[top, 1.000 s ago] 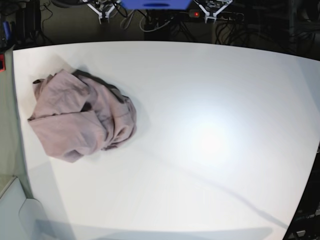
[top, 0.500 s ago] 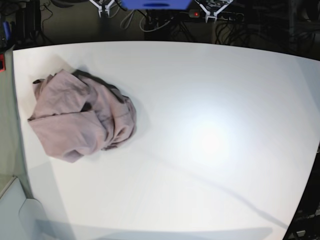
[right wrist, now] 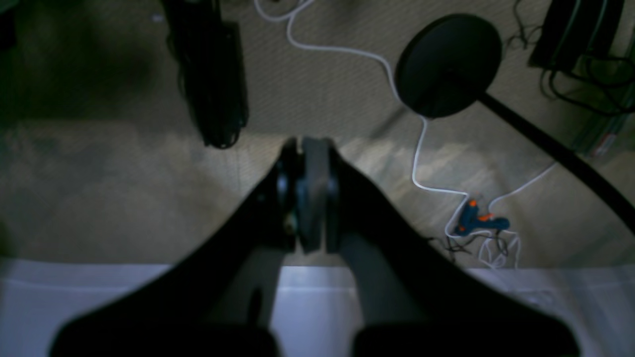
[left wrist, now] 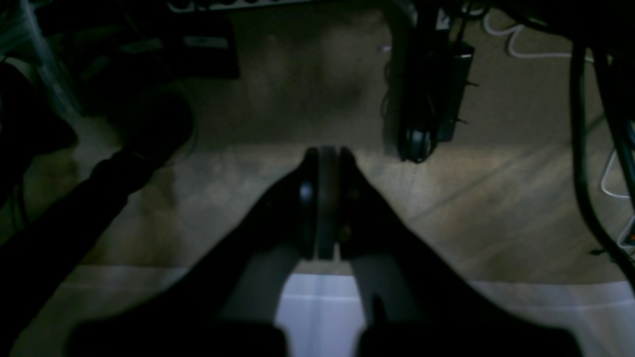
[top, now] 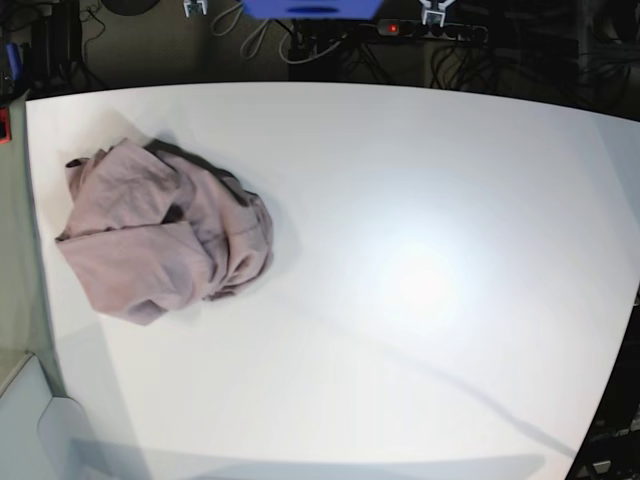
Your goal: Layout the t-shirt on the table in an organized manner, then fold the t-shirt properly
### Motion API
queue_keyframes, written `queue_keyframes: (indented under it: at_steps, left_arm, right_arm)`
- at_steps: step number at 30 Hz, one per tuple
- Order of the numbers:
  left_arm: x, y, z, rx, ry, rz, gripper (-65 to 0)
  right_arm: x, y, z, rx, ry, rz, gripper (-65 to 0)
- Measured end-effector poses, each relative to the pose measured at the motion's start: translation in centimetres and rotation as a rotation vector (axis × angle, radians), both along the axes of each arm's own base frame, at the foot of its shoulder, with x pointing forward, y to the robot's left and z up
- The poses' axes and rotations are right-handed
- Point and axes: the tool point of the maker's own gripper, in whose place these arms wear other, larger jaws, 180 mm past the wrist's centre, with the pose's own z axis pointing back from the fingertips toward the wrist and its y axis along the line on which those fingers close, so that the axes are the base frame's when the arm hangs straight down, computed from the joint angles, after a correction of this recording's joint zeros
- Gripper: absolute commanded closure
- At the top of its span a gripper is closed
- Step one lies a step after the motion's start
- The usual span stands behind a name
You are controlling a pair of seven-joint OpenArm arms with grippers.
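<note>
The mauve-pink t-shirt (top: 160, 235) lies crumpled in a heap near the left edge of the white table (top: 420, 280), seen only in the base view. Both grippers hang beyond the table's far edge, away from the shirt. My left gripper (left wrist: 327, 153) is shut with nothing between its fingers, over the floor, with a strip of table (left wrist: 545, 307) below it. My right gripper (right wrist: 307, 144) is likewise shut and holds nothing, past the table edge (right wrist: 99, 297). In the base view only their tips show at the top: left gripper (top: 435, 10), right gripper (top: 193, 7).
Beyond the far edge are dark floor, cables, a power strip with a red light (top: 392, 28) and a blue box (top: 312, 8). A black round lamp base (right wrist: 446, 64) and a blue-orange tool (right wrist: 478, 221) lie on the floor. A pale object (top: 25, 420) sits at the table's near-left corner.
Both grippers have drawn back toward the top of the base view and now show only as tips. The t-shirt has not moved.
</note>
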Motion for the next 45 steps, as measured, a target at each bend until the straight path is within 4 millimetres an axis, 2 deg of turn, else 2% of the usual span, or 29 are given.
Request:
queue_keyframes:
  at_steps: [4, 8, 11, 14, 16, 19, 21, 23, 26, 31, 34, 36, 40, 42, 44, 45]
  left_arm:
    - [-1.0, 0.2, 0.2, 0.008, 0.081, 0.003, -0.1]
    - [1.4, -0.4, 1.5, -0.009, -0.025, -0.006, -0.1]
    - [1.4, 0.5, 3.8, -0.002, -0.092, -0.036, -0.1]
    - [0.3, 1.4, 7.7, -0.02, -0.147, 0.001, -0.1]
    - [1.8, 2.1, 10.5, -0.045, -0.225, 0.051, -0.1]
    - [7.1, 3.9, 15.3, -0.057, -0.414, 0.085, -0.1]
    - [10.0, 5.2, 18.2, -0.042, -0.519, 0.067, -0.1]
    - [11.1, 6.5, 20.4, -0.014, -0.57, 0.064, -0.1]
    - [11.5, 7.2, 22.9, 0.01, -0.598, 0.078, -0.1]
    - [15.7, 8.4, 28.4, 0.053, -0.802, 0.095, -0.2]
    - [15.3, 9.3, 28.7, 0.086, -0.801, 0.141, -0.4]
    - [15.1, 9.5, 28.6, 0.092, -0.796, 0.157, -0.4]
    - [17.0, 9.5, 29.5, 0.09, -0.856, 0.152, -0.5]
    - [17.0, 9.3, 29.6, 0.073, -0.867, 0.181, -1.1]
    - [16.9, 9.1, 29.2, 0.048, -0.861, 0.235, -4.8]
    - [17.1, 9.0, 29.2, 0.025, -0.865, 0.264, -8.6]
  right_arm:
    - [0.1, 0.1, 0.0, 0.001, -0.003, 0.0, 0.0]
    - [-0.6, 0.2, 0.3, 0.004, -0.012, 0.003, 0.0]
    - [-0.3, -0.3, 1.9, 0.004, -0.095, 0.022, 0.0]
    - [-0.4, -1.4, 4.8, -0.007, -0.166, 0.051, 0.0]
    - [0.6, -1.9, 6.9, -0.016, -0.228, 0.052, 0.0]
    - [3.3, -3.3, 10.3, -0.049, -0.337, 0.04, 0.0]
    - [5.7, -4.2, 12.5, -0.075, -0.407, 0.031, 0.0]
    - [7.9, -4.7, 14.7, -0.092, -0.466, 0.033, 0.0]
    - [10.6, -4.6, 17.6, -0.103, -0.515, 0.035, 0.0]
    - [16.7, -3.5, 23.8, -0.098, -0.673, 0.047, 0.0]
    - [19.1, -2.4, 26.9, -0.082, -0.748, 0.055, 0.0]
    - [20.5, -1.8, 27.2, -0.068, -0.776, 0.057, 0.0]
    - [23.0, -1.8, 27.4, -0.069, -0.789, 0.044, -0.4]
    - [24.6, -2.0, 27.6, -0.078, -0.785, 0.037, -5.0]
    - [26.3, -2.0, 28.3, -0.081, -0.807, 0.029, -11.1]
    - [27.2, -2.1, 28.5, -0.082, -0.813, 0.024, -14.6]
